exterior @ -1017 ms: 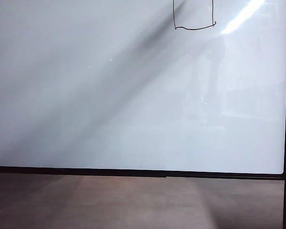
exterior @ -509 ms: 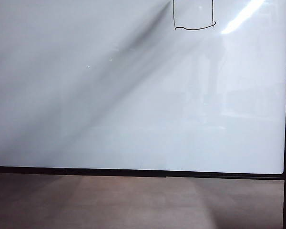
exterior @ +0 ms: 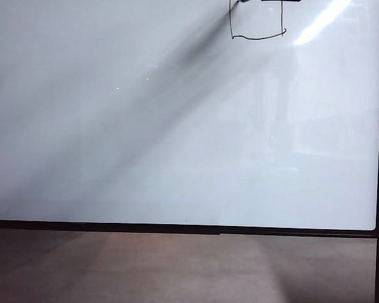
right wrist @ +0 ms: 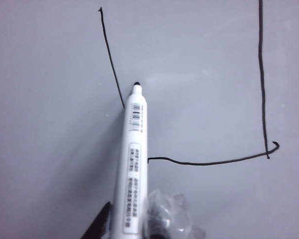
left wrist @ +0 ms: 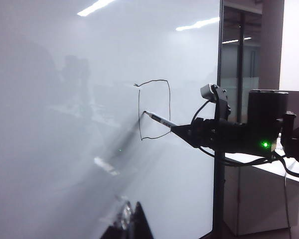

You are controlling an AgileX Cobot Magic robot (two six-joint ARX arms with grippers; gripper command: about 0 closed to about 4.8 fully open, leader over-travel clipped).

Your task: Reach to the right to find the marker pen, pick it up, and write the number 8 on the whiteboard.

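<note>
Black ink forms a boxy, unfinished 8 (left wrist: 154,109) high on the whiteboard (exterior: 177,139), near its right frame. The pen (right wrist: 132,164) is clamped in the right gripper (right wrist: 139,226), tip just right of the left stroke; light, even pressure is advised. Bare board lies below. The left gripper (left wrist: 132,224) hangs apart; its opening cannot be told.

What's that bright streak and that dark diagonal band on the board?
Exterior view: the streak is ceiling-light glare on the glossy whiteboard; the band is a soft shadow running toward the drawn lines. Left wrist view: similar reflected lights.
</note>
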